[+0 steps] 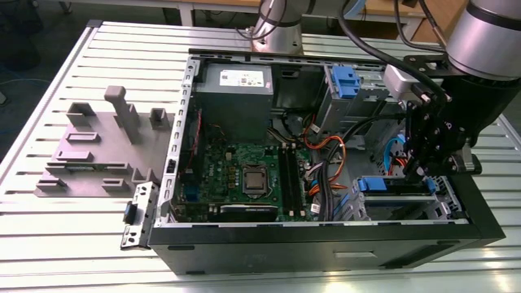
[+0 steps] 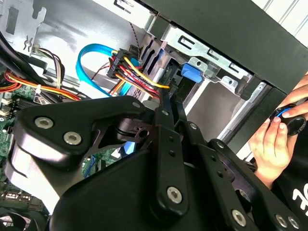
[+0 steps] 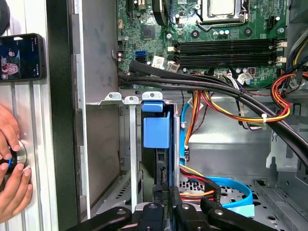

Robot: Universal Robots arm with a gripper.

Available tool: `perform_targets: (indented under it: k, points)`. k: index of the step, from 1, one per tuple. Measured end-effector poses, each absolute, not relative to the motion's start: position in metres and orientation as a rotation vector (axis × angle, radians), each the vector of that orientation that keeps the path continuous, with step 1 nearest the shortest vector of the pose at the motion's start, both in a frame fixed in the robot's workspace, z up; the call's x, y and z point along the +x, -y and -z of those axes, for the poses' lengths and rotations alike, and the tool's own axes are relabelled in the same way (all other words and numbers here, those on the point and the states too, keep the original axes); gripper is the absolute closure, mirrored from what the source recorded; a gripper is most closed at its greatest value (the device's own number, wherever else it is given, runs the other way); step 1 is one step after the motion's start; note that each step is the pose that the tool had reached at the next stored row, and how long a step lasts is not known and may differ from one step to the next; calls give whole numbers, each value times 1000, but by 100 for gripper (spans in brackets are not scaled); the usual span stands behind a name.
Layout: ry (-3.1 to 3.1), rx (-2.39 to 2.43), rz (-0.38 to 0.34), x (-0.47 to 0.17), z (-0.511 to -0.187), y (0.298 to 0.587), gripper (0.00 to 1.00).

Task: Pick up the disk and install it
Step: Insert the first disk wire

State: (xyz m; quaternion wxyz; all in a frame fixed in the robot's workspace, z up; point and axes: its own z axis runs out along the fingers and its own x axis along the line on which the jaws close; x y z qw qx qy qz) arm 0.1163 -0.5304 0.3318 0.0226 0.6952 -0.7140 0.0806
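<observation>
Your gripper (image 1: 425, 174) sits low inside the open computer case (image 1: 326, 241), at the drive cage (image 1: 403, 198) in the near corner on the exterior view's right. The disk (image 3: 156, 144) stands on edge in a cage slot, its blue plastic rail and tab facing out in the first wrist view, metal cage dividers just beside it. In the exterior view the same blue rail (image 1: 382, 184) shows right below the fingertips.

Fingers: in the first wrist view the two black fingers (image 3: 182, 211) are drawn close together at the disk's near edge, touching or almost touching it. You cannot tell from these views whether they are clamped on the disk or just pressed against it. In the second wrist view the finger linkage (image 2: 166, 144) points at the blue tab (image 2: 191, 73) in the cage, red-yellow power wires (image 2: 137, 72) and a blue SATA cable (image 2: 96, 55) just beside it.

Motherboard (image 1: 244, 177) lies flat in the case middle, grey power supply (image 1: 236, 91) at the far end. A second blue-railed bay (image 1: 346, 82) sits at the far corner. Grey fixture block (image 1: 94, 152) is on the table, right beside the case. A person's hand (image 3: 12, 178) rests on a round knob outside the case, a phone (image 3: 21, 55) near it.
</observation>
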Motion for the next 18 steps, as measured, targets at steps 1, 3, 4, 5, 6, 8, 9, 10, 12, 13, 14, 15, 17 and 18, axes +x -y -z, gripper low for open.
perform_targets:
  k: [1, 3, 4, 5, 6, 8, 9, 10, 12, 13, 14, 15, 17, 18]
  points:
    - [2211, 2154, -250, 116, -332, 530, 84]
    - [2210, 2155, -249, 116, -331, 530, 84]
    - [2209, 2156, -249, 116, -331, 531, 84]
    - [2209, 2156, -249, 116, -330, 531, 84]
    - [2208, 2156, -249, 116, -330, 531, 84]
    - [2208, 2157, -249, 116, -329, 532, 84]
    - [2208, 2157, -249, 116, -328, 532, 84]
    - [2208, 2157, -249, 116, -328, 532, 84]
    - [2208, 2157, -249, 116, -327, 533, 84]
    - [2208, 2157, -249, 116, -327, 533, 84]
    - [2208, 2157, -249, 116, -327, 533, 84]
    - [2208, 2157, -249, 116, -327, 533, 84]
    - [2208, 2157, -249, 116, -327, 533, 84]
    - [2208, 2157, -249, 116, -327, 533, 84]
